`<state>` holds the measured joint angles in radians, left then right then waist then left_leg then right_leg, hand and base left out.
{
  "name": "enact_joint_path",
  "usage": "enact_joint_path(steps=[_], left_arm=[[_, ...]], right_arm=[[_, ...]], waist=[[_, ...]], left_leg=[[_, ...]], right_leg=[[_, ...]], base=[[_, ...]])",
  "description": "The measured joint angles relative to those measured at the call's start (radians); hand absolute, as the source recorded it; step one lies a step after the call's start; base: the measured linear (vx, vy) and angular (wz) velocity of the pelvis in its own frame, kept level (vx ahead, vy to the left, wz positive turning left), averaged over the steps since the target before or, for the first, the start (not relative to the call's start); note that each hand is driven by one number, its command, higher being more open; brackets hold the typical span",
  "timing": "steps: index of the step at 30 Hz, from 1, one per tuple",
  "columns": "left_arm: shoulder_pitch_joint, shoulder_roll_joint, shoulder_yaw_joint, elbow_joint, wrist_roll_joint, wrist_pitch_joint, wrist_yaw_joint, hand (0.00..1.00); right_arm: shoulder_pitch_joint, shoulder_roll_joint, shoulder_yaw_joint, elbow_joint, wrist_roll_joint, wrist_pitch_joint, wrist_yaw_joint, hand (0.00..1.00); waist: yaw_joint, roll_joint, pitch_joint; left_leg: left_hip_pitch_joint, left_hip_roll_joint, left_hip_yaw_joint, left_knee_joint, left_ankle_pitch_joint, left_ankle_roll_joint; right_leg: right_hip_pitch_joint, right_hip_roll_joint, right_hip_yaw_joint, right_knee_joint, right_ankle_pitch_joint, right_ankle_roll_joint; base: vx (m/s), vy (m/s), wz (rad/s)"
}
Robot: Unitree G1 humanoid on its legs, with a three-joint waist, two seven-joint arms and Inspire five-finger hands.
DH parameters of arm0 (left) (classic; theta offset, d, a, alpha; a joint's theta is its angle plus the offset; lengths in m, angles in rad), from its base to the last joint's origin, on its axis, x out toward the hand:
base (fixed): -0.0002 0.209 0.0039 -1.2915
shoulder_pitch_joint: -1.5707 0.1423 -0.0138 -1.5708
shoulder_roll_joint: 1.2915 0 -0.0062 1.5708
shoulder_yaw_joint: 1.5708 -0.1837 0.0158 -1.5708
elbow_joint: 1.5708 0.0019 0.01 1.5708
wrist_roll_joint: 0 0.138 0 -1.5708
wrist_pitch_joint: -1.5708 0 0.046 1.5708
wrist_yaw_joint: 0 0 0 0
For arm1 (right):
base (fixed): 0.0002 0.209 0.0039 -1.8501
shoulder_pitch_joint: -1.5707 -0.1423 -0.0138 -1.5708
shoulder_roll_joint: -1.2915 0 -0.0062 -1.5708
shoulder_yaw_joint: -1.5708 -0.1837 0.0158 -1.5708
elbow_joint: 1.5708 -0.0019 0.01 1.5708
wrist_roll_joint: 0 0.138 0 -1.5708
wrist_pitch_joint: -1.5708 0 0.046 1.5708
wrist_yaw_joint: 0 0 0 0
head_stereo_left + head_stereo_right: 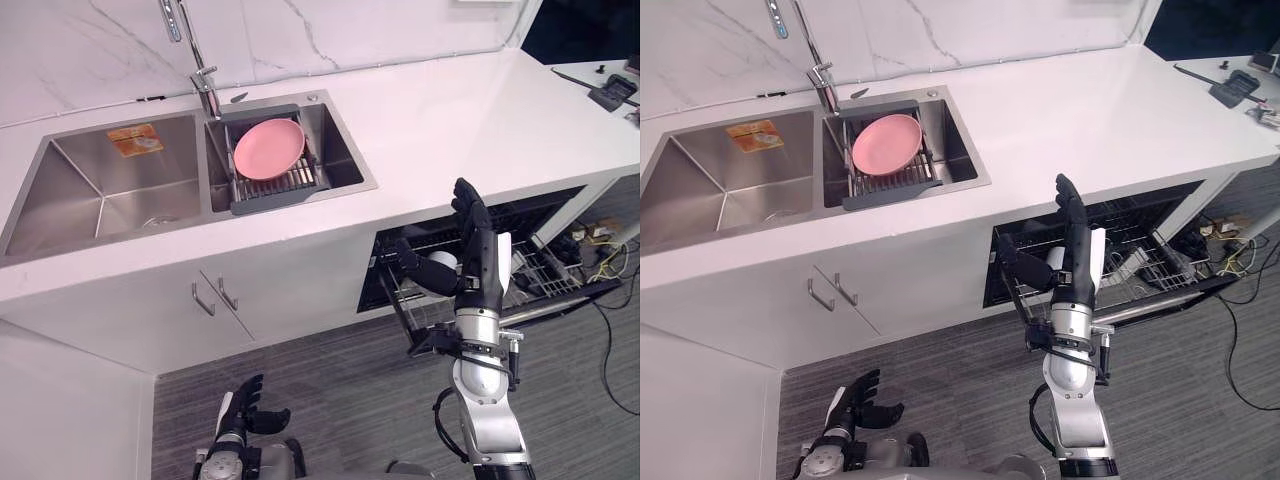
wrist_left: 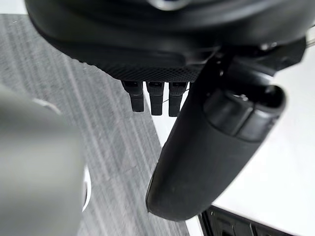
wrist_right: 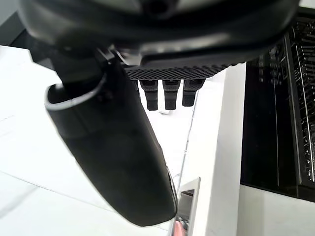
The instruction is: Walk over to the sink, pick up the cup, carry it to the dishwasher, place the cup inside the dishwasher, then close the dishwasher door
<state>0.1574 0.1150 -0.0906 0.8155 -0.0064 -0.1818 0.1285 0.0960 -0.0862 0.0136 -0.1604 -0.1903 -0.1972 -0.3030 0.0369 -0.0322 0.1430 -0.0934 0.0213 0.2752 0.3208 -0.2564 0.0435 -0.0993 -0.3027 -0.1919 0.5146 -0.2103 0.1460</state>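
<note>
Right hand (image 1: 480, 262), raised upright before the open dishwasher (image 1: 545, 212): my fingers stand straight and close together, thumb splayed aside, clasping nothing. My wrist view shows nothing between thumb and fingers.

The cup (image 1: 440, 262) sits just past my thumb. It appears to rest in the pulled-out wire rack (image 1: 548, 272) rather than in my grasp, though my thumb hides its lower part. I judge the placing done, and the flat hand suits pushing the rack and door shut next.

Left hand (image 1: 244, 408), hanging low over the floor: fingers loosely apart, idle, clear of the door's swing.

The cup looks white, smooth and round-sided; its handle and rim cannot be made out. The sink (image 1: 90, 190) holds a pink plate (image 1: 268, 148) in a drain rack (image 1: 270, 195).
</note>
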Motion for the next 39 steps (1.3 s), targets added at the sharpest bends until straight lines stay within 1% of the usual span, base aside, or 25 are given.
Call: enact_joint_path(steps=[1, 2, 3, 4, 5, 7, 8, 9, 10, 12, 13, 14, 16, 17, 18, 19, 20, 21, 22, 23, 25, 28, 36, 37, 39], left_arm=[[0.0, 0.004, 0.0, 0.0, 0.003, 0.0, -0.001, 0.9], [-0.001, 0.006, 0.0, 0.0, 0.008, 0.001, -0.001, 0.9], [-0.002, 0.012, 0.0, 0.009, 0.008, 0.003, 0.001, 0.9], [-0.003, 0.013, 0.0, 0.014, 0.008, 0.003, 0.002, 0.9], [-0.005, 0.013, 0.0, 0.02, 0.008, 0.003, 0.002, 0.9], [-0.019, 0.011, -0.012, 0.037, 0.013, 0.004, 0.0, 0.9], [-0.021, 0.012, -0.019, 0.052, 0.02, 0.003, -0.002, 0.9], [-0.024, 0.02, -0.023, 0.063, 0.023, 0.004, -0.006, 0.9], [-0.037, -0.003, -0.025, 0.091, 0.029, 0.008, -0.006, 0.9], [-0.036, -0.027, -0.024, 0.091, 0.048, 0.001, -0.006, 0.9], [-0.036, -0.032, -0.024, 0.091, 0.053, 0.001, -0.007, 0.9], [-0.038, -0.037, -0.023, 0.093, 0.068, 0.003, -0.014, 0.9], [-0.044, -0.037, -0.018, 0.09, 0.073, 0.003, -0.023, 0.9], [-0.044, -0.04, -0.003, 0.086, 0.08, 0.001, -0.021, 0.9], [-0.043, -0.04, 0.0, 0.087, 0.083, 0.004, -0.024, 0.9], [-0.044, -0.035, 0.003, 0.087, 0.081, 0.02, -0.035, 0.9], [-0.052, -0.032, 0.005, 0.086, 0.079, 0.034, -0.049, 0.9], [-0.057, -0.033, 0.003, 0.086, 0.081, 0.036, -0.051, 0.9], [-0.055, -0.037, 0.002, 0.085, 0.081, 0.033, -0.045, 0.9], [-0.06, -0.035, 0.008, 0.082, 0.069, 0.034, -0.043, 0.9], [-0.065, -0.015, -0.025, 0.071, 0.075, 0.036, -0.073, 0.9], [-0.068, -0.013, -0.028, 0.074, 0.086, 0.046, -0.086, 0.9], [-0.066, -0.01, -0.014, 0.105, 0.084, 0.046, -0.041, 0.9], [-0.051, -0.001, 0.002, 0.132, 0.085, 0.033, -0.019, 0.9], [-0.051, -0.001, 0.002, 0.132, 0.085, 0.033, -0.019, 0.9]], right_arm=[[0.0, 0.004, -0.006, 0.008, 0.0, 0.002, 0.0, 0.9], [0.0, 0.008, -0.014, 0.023, 0.0, 0.004, -0.001, 0.9], [0.002, 0.008, -0.016, 0.034, -0.005, 0.005, 0.005, 0.9], [0.0, 0.007, -0.016, 0.033, -0.011, 0.005, 0.009, 0.9], [-0.002, 0.006, -0.016, 0.033, -0.013, 0.005, 0.013, 0.9], [-0.022, -0.007, -0.016, 0.032, -0.03, 0.004, 0.017, 0.9], [-0.029, -0.019, -0.016, 0.031, -0.03, 0.004, 0.018, 0.9], [-0.031, -0.029, -0.015, 0.027, -0.03, 0.004, 0.018, 0.9], [-0.034, -0.065, -0.017, 0.026, -0.03, 0.006, 0.018, 0.9], [-0.039, -0.087, -0.017, 0.009, -0.029, 0.006, 0.022, 0.9], [-0.038, -0.088, -0.019, 0.006, -0.029, 0.006, 0.022, 0.9], [-0.03, -0.084, -0.028, 0.004, -0.029, 0.006, 0.022, 0.9], [-0.001, -0.083, -0.036, -0.021, -0.029, 0.006, 0.022, 0.9], [0.018, -0.082, -0.029, -0.06, -0.029, 0.006, 0.021, 0.9], [0.024, -0.078, -0.029, -0.077, -0.029, 0.003, 0.02, 0.9], [0.029, -0.07, -0.03, -0.097, -0.03, -0.006, 0.017, 0.9], [0.027, -0.063, -0.032, -0.105, -0.03, -0.015, 0.01, 0.9], [0.025, -0.064, -0.036, -0.104, -0.03, -0.016, 0.006, 0.9], [0.026, -0.069, -0.038, -0.103, -0.03, -0.016, 0.006, 0.9], [0.03, -0.06, -0.04, -0.089, -0.032, -0.015, 0.006, 0.9], [0.037, -0.062, -0.038, -0.084, -0.048, -0.015, 0.022, 0.9], [0.04, -0.065, -0.035, -0.084, -0.075, -0.015, 0.034, 0.9], [0.083, -0.098, -0.04, -0.082, -0.118, -0.008, 0.058, 0.9], [0.083, -0.106, -0.026, -0.008, -0.13, -0.003, 0.067, 0.9], [0.083, -0.106, -0.026, -0.008, -0.13, -0.003, 0.067, 0.9]], waist=[[-0.008, 0.0, 0.0], [-0.025, -0.013, 0.009], [-0.039, -0.008, 0.011], [-0.038, -0.01, 0.01], [-0.038, -0.01, 0.01], [-0.043, -0.002, 0.014], [-0.047, -0.008, 0.011], [-0.052, -0.02, 0.004], [-0.054, 0.031, 0.001], [-0.049, 0.068, -0.006], [-0.052, 0.072, -0.005], [-0.057, 0.074, -0.003], [-0.056, 0.073, 0.0], [-0.05, 0.075, 0.004], [-0.05, 0.074, 0.004], [-0.051, 0.074, 0.004], [-0.051, 0.072, 0.005], [-0.051, 0.076, 0.009], [-0.049, 0.091, 0.006], [-0.039, 0.075, 0.017], [-0.053, 0.051, 0.024], [-0.058, 0.048, 0.023], [-0.077, 0.038, 0.017], [-0.076, 0.005, -0.039], [-0.076, 0.005, -0.039]], left_leg=[[0.013, -0.012, -0.02, 0.0, -0.005, 0.01], [0.046, -0.023, -0.06, -0.001, -0.017, 0.024], [0.068, -0.019, -0.097, -0.007, -0.032, 0.028], [0.088, -0.013, -0.119, -0.019, -0.038, 0.027], [0.107, -0.009, -0.13, -0.031, -0.038, 0.026], [0.169, 0.007, -0.185, -0.078, -0.039, 0.012], [0.178, 0.011, -0.203, -0.071, -0.05, -0.012], [0.189, 0.001, -0.221, -0.061, -0.069, -0.038], [0.207, 0.037, -0.247, -0.049, -0.087, -0.055], [0.201, 0.062, -0.243, -0.031, -0.063, -0.088], [0.201, 0.065, -0.243, -0.024, -0.048, -0.096], [0.185, 0.071, -0.242, 0.041, -0.019, -0.119], [0.107, 0.083, -0.235, 0.28, 0.041, -0.146], [0.036, 0.119, -0.195, 0.457, 0.045, -0.157], [0.008, 0.136, -0.176, 0.49, 0.016, -0.154], [-0.03, 0.149, -0.165, 0.49, -0.024, -0.134], [-0.074, 0.151, -0.154, 0.412, -0.057, -0.109], [-0.089, 0.144, -0.158, 0.252, -0.051, -0.108], [-0.085, 0.144, -0.166, 0.145, 0.016, -0.111], [-0.067, 0.122, -0.16, 0.104, 0.061, -0.098], [-0.051, 0.073, -0.149, 0.049, 0.087, -0.07], [-0.032, 0.052, -0.126, 0.004, 0.103, -0.059], [0.031, 0.036, -0.099, -0.123, 0.172, -0.065], [0.089, 0.016, -0.131, -0.248, 0.242, -0.064], [0.089, 0.016, -0.131, -0.248, 0.242, -0.064]], right_leg=[[-0.019, -0.01, 0.025, 0.073, 0.006, -0.01], [-0.08, -0.013, 0.095, 0.235, 0.033, -0.059], [-0.122, 0.034, 0.145, 0.302, -0.032, -0.056], [-0.152, 0.078, 0.159, 0.299, -0.066, -0.068], [-0.175, 0.108, 0.163, 0.286, -0.077, -0.081], [-0.272, 0.218, 0.163, 0.175, -0.082, -0.103], [-0.293, 0.252, 0.164, 0.075, -0.042, -0.107], [-0.294, 0.274, 0.17, -0.043, 0.108, -0.135], [-0.267, 0.293, 0.152, -0.03, 0.128, -0.144], [-0.243, 0.302, 0.126, -0.047, 0.113, -0.167], [-0.232, 0.302, 0.12, -0.05, 0.11, -0.17], [-0.193, 0.302, 0.108, -0.077, 0.109, -0.172], [-0.085, 0.297, 0.099, -0.169, 0.108, -0.172], [0.004, 0.294, 0.102, -0.244, 0.109, -0.171], [0.027, 0.294, 0.101, -0.263, 0.11, -0.17], [0.047, 0.288, 0.1, -0.276, 0.11, -0.17], [0.052, 0.276, 0.103, -0.276, 0.11, -0.168], [0.052, 0.266, 0.108, -0.273, 0.106, -0.146], [0.051, 0.269, 0.114, -0.269, 0.096, -0.124], [0.058, 0.258, 0.146, -0.267, 0.076, -0.092], [0.064, 0.222, 0.185, -0.3, 0.082, -0.081], [0.073, 0.204, 0.218, -0.345, 0.107, -0.055], [0.084, 0.205, 0.242, -0.4, 0.148, -0.049], [0.113, 0.207, 0.249, -0.463, 0.187, -0.054], [0.113, 0.207, 0.249, -0.463, 0.187, -0.054]], base=[[0.29, 0.172, 0.75], [0.32, 0.089, 0.92], [0.4, 0.052, 0.95], [0.35, 0.008, 0.7], [0.39, -0.029, 0.6], [0.47, -0.093, 0.78], [0.43, -0.105, 0.9], [0.46, -0.102, 0.88], [0.38, -0.062, 0.62], [0.47, -0.069, 0.3], [0.39, -0.069, 0.35], [0.36, -0.077, 0.41], [0.37, -0.062, 0.31], [0.23, 0.005, 0.08], [0.24, 0.051, 0.06], [0.18, 0.093, 0.07], [0.16, 0.156, 0.04], [0.1, 0.171, -0.02], [0.08, 0.213, -0.11], [0.05, 0.18, 0.0], [0.02, 0.202, 0.1], [0.0, 0.118, -0.14], [-0.01, -0.015, -0.11], [0.0, 0.0, 0.0], [0.0, 0.0, 0.0]])
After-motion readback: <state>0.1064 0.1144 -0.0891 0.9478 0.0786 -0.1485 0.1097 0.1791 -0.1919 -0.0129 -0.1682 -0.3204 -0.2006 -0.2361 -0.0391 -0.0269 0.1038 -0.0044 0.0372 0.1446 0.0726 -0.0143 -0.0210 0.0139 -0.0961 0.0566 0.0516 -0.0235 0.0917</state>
